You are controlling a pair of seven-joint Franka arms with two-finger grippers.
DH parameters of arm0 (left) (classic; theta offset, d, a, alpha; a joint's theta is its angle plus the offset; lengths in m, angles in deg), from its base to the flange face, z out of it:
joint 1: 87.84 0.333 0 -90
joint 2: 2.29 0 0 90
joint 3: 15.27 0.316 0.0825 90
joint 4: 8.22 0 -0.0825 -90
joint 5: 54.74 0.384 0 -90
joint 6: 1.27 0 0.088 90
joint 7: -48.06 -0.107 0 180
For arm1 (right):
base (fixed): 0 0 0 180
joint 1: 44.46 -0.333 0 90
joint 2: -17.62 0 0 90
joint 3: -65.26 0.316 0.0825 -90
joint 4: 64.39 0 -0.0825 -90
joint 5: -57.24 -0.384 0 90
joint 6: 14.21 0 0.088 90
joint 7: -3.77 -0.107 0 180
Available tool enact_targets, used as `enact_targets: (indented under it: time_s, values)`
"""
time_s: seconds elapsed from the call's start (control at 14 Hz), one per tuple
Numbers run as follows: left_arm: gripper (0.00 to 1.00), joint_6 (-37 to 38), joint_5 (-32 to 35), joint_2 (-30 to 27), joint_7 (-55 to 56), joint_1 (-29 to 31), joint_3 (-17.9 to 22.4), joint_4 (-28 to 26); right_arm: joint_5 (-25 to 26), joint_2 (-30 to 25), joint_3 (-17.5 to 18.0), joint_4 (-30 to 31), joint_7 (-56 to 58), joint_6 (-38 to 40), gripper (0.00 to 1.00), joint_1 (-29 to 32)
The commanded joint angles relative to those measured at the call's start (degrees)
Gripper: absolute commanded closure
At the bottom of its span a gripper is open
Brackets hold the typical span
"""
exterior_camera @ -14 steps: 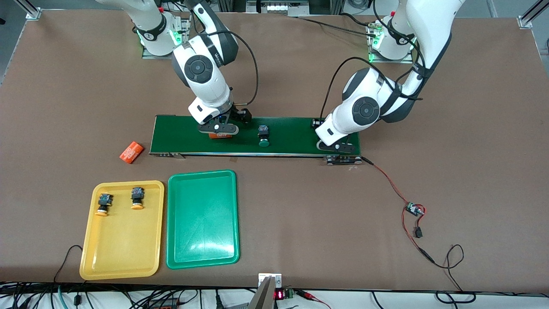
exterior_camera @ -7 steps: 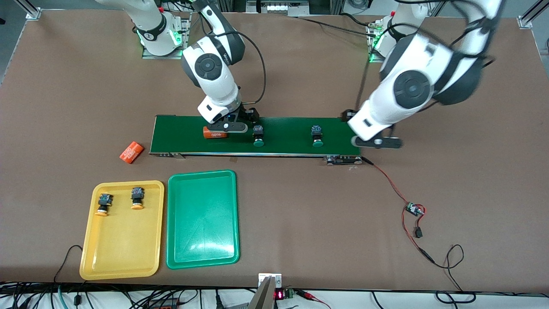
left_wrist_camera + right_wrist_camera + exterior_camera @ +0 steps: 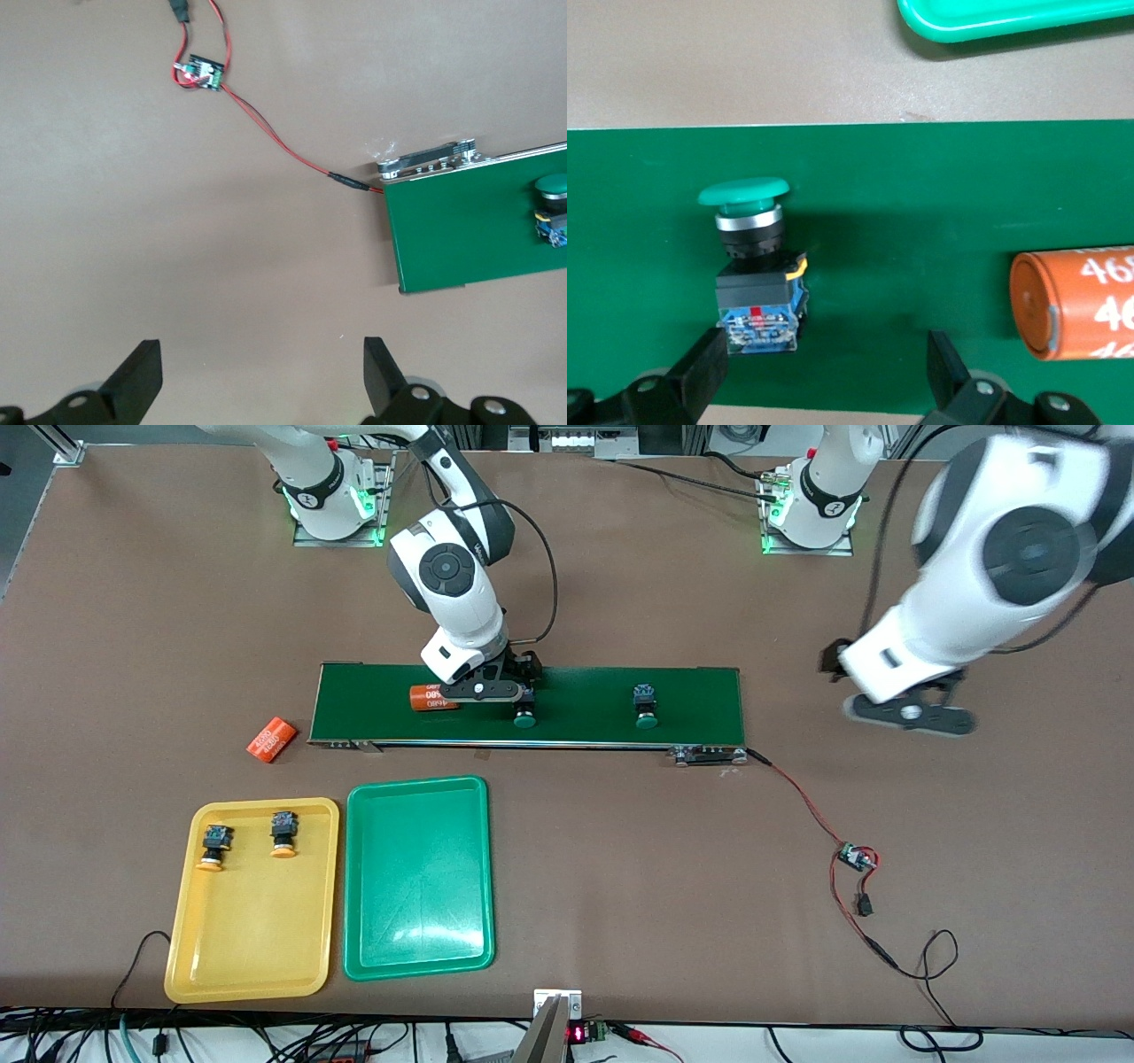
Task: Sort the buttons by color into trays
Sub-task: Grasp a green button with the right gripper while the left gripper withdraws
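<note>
Off the conveyor belt [image 3: 532, 708], left end effector [image 3: 908, 713] apparently withdrew.

The orange cylinder on the conveyor belt [image 3: 1081, 301] bears white "46", cut off by the frame edge in the right wrist view. Another orange cylinder [image 3: 270, 740], on the bare surface beside the belt's end, carries white print too small to read.
</note>
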Motion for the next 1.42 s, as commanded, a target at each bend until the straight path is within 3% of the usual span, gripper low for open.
enact_targets:
  time_s: [0.0,0.14,0.28,0.5,0.64,0.93,1.14,1.35]
  values:
    - [0.0,0.3,-5.2,-7.3,-2.8,-0.2,5.3,-3.4,0.8,0.7,-0.2,-1.0,-1.6,0.1,0.0,-0.5]
    - [0.0,-1.0,-2.9,-8.0,-3.0,0.4,5.9,-2.8,0.6,0.8,-0.2,-1.1,-1.6,0.0,0.0,-0.2]
    - [0.0,-2.4,2.1,-7.7,-3.7,0.4,5.1,-2.7,0.6,2.0,-0.2,-2.0,-1.6,0.0,0.07,-0.1]
    - [0.0,-2.4,-2.6,-5.4,-3.1,0.4,4.9,-0.2,0.8,3.8,-0.3,-3.6,-1.6,-0.2,0.18,-0.3]
    - [0.0,-2.4,-5.3,-5.9,-2.2,1.6,5.4,-0.7,0.9,4.4,-0.3,-3.8,-1.2,-0.8,0.35,-0.2]
    - [0.0,-2.1,-3.7,-7.0,-0.5,1.5,5.5,-0.9,1.0,4.4,-0.2,-3.7,-0.9,-0.4,0.83,0.3]
    - [0.0,-2.4,-3.6,-8.0,-0.2,2.3,5.6,-2.3,1.1,0.7,-2.0,-3.8,0.0,1.4,0.86,1.1]
    - [0.0,-2.6,-3.5,-8.6,-0.2,3.7,5.6,-3.0,1.1,-3.0,-5.6,-8.0,5.8,9.3,0.86,3.0]
